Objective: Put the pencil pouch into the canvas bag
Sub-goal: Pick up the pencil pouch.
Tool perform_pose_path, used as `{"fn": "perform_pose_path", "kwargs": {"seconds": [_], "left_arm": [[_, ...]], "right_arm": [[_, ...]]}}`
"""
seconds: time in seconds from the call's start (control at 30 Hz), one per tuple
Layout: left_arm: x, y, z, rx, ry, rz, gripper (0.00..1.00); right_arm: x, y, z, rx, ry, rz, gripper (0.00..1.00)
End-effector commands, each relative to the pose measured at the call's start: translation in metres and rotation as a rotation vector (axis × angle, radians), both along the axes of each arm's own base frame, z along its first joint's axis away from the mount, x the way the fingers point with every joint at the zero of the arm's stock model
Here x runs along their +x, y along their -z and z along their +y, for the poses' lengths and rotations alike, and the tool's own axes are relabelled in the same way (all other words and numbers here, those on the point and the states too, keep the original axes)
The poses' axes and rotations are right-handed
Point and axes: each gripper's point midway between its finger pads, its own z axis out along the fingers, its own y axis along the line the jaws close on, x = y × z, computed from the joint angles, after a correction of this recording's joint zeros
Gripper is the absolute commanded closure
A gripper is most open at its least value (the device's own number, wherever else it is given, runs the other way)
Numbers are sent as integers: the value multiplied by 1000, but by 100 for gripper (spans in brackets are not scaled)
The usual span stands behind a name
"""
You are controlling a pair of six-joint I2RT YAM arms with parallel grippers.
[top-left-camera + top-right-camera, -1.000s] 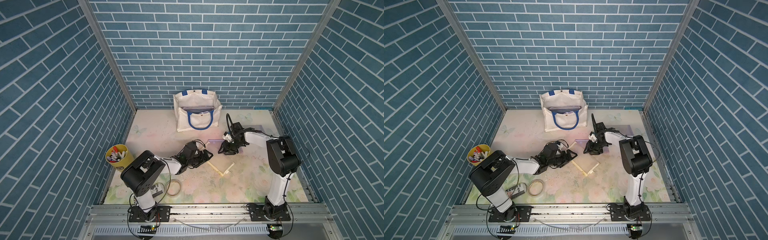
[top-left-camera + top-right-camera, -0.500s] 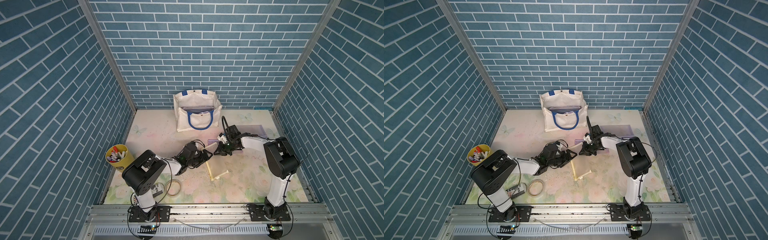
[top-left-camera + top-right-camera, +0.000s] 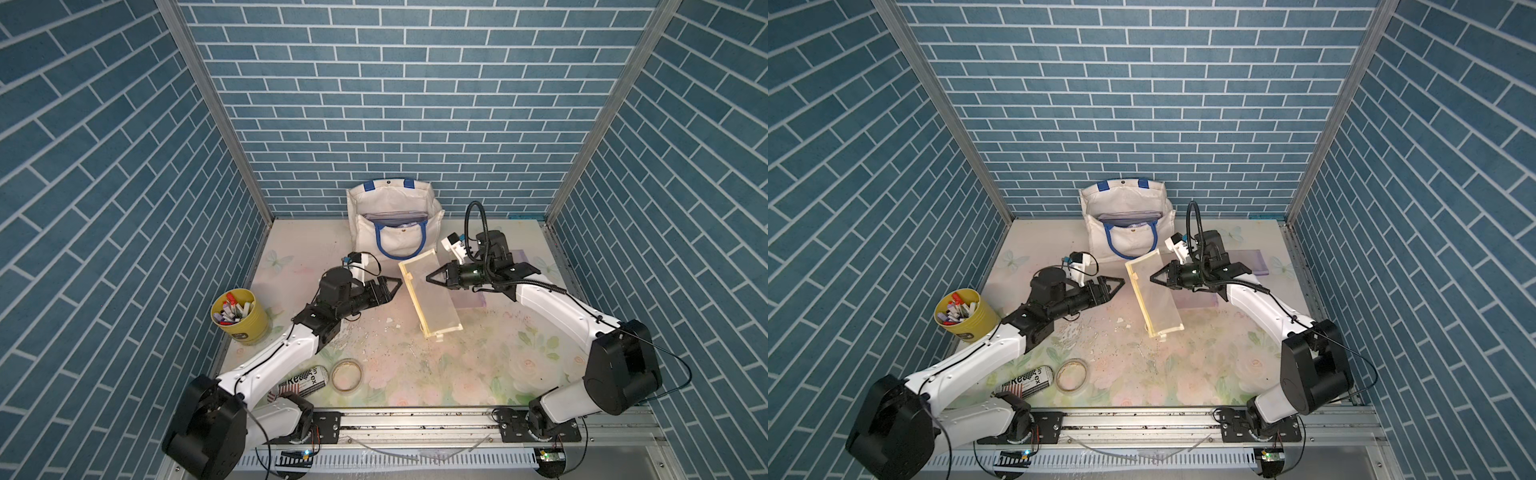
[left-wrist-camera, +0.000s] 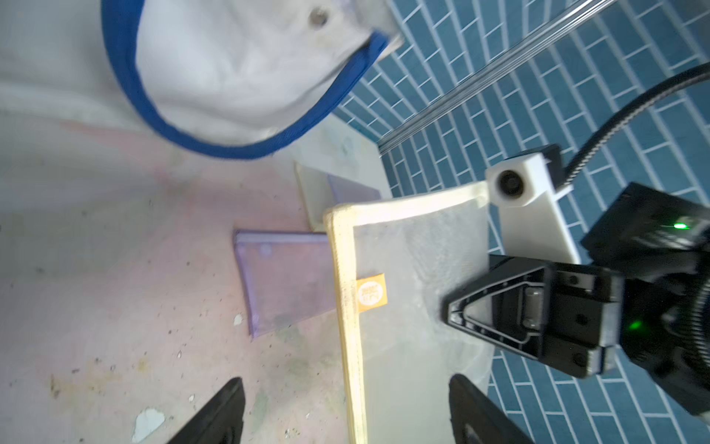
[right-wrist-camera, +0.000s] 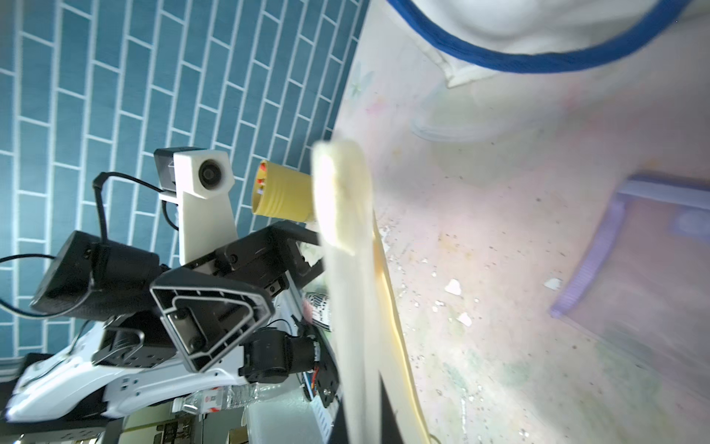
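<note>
The pencil pouch (image 3: 432,299) (image 3: 1158,299) is a see-through mesh sleeve with cream-yellow trim, tilted up on edge in mid-table. My right gripper (image 3: 429,279) (image 3: 1152,279) is shut on its upper mesh side. From the left wrist view, the pencil pouch (image 4: 407,300) has the right gripper (image 4: 447,311) pinching it. My left gripper (image 3: 395,286) (image 3: 1119,286) (image 4: 345,388) stands open just left of the pouch, whose yellow edge runs between its fingers without touching them. The off-white canvas bag (image 3: 395,237) (image 3: 1127,237) (image 4: 230,77) stands open behind, by the back wall. In the right wrist view the pencil pouch (image 5: 353,307) rises edge-on from my right gripper (image 5: 369,419).
A purple pouch (image 3: 471,300) (image 4: 284,284) (image 5: 653,269) lies flat under and right of the held one. A yellow cup of markers (image 3: 239,311) (image 5: 280,196) stands at the left edge. A can (image 3: 303,378) and a tape roll (image 3: 347,374) lie front left. White crumbs litter the mat.
My right gripper has closed on the pencil pouch and lifted it from near-flat on the table to tilted up, nearer the bag. The left gripper has stayed open, rising well above the table.
</note>
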Motion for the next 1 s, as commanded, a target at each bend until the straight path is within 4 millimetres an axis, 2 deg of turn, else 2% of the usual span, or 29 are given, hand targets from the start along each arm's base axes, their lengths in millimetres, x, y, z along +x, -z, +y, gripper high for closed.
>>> {"fn": "perform_pose_path", "kwargs": {"seconds": [0.0,0.1,0.2,0.43,0.47,0.53,0.57,0.8,0.83,0.97], "left_arm": [[-6,-32,3,7,83,-105,16],[-4,-61,-5,-16,140,-170,16],[5,-73,-11,-47,153,-186,16],[29,-101,-30,-164,191,-253,17],[31,-105,-32,-180,198,-261,21],[35,-115,-36,-215,212,-284,48],[36,-116,-37,-224,216,-287,57],[29,-118,-35,-225,241,-302,97],[27,-119,-33,-217,241,-305,100],[26,-123,-19,-160,224,-323,100]], "right_arm": [[1,-66,12,146,-51,-92,100],[10,-104,19,240,-52,-139,100],[18,-128,24,304,-52,-173,100],[22,-131,28,328,-58,-174,100],[22,-132,28,330,-58,-175,100],[22,-134,28,333,-60,-181,100],[21,-135,28,334,-62,-182,100],[20,-137,27,324,-57,-180,100],[21,-134,26,310,-47,-175,100],[24,-123,24,221,-28,-150,100]]}}
